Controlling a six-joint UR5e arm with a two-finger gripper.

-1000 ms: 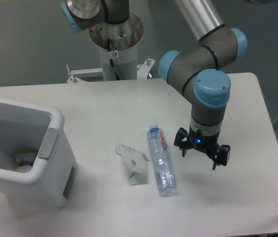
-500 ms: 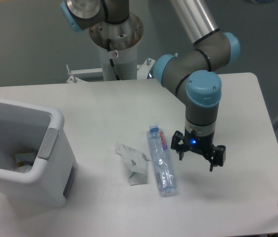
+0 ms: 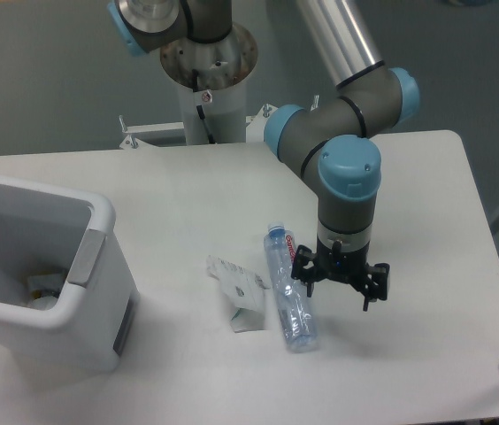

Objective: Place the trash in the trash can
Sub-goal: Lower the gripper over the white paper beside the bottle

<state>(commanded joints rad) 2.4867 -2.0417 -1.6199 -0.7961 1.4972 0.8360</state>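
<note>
The gripper (image 3: pixel 339 282) hangs from the arm's wrist with its two black fingers (image 3: pixel 305 270) spread wide apart and nothing between them. It sits just right of the clear plastic bottle (image 3: pixel 290 288), its nearer finger close beside the bottle's upper half; whether that finger touches the bottle cannot be told from this view. A small blue light shows on the gripper body between the fingers.

The bottle lies flat on the white table (image 3: pixel 426 195), blue cap at its far end, pink-purple label just below the cap, its base toward the near edge of the table. Just left of the bottle lies the crumpled white paper carton (image 3: pixel 239 290), flattened, with small print on it; its right edge is next to the bottle's side.

Well left of the bottle, at the left edge of the table, stands the white trash can (image 3: pixel 46 274), a large rectangular bin with a rounded rim and a grey panel on the side facing the bottle. Something pale lies at its bottom, too unclear to name.

Beyond the bottle, at the far side of the table, rises the arm's white mounting column (image 3: pixel 210 97).
</note>
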